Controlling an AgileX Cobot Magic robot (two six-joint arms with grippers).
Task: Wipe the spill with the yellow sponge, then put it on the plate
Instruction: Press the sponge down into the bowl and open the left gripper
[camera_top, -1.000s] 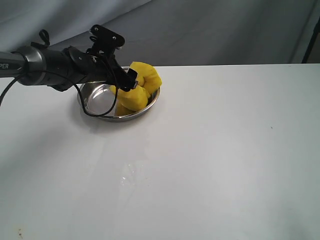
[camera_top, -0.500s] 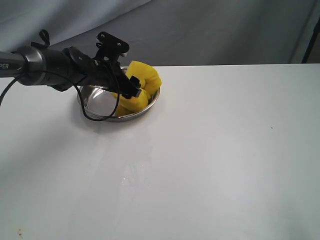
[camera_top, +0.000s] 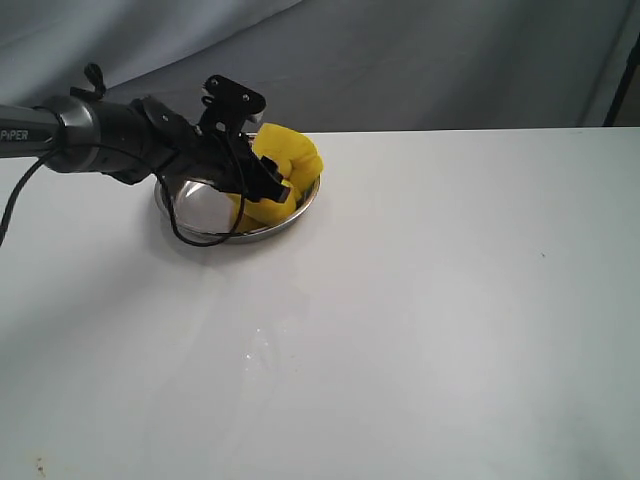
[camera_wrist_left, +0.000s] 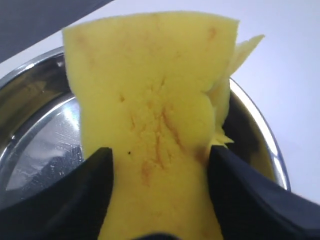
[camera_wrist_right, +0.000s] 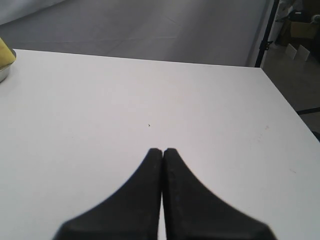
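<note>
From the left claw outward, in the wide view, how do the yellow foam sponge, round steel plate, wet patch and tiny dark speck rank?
1. yellow foam sponge: between the closing jaws of the left gripper.
2. round steel plate: just beneath.
3. wet patch: table's front.
4. tiny dark speck: far right.

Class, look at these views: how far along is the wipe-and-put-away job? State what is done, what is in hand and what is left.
Done: no wiping yet. A faint wet patch shows on the table, with no amber puddle.
In hand: the left end effector is closing on the yellow sponge at the plate.
Left: lift the sponge, wipe the wet patch, then release the sponge into the plate and withdraw.
The right end effector sits shut and idle.
</note>
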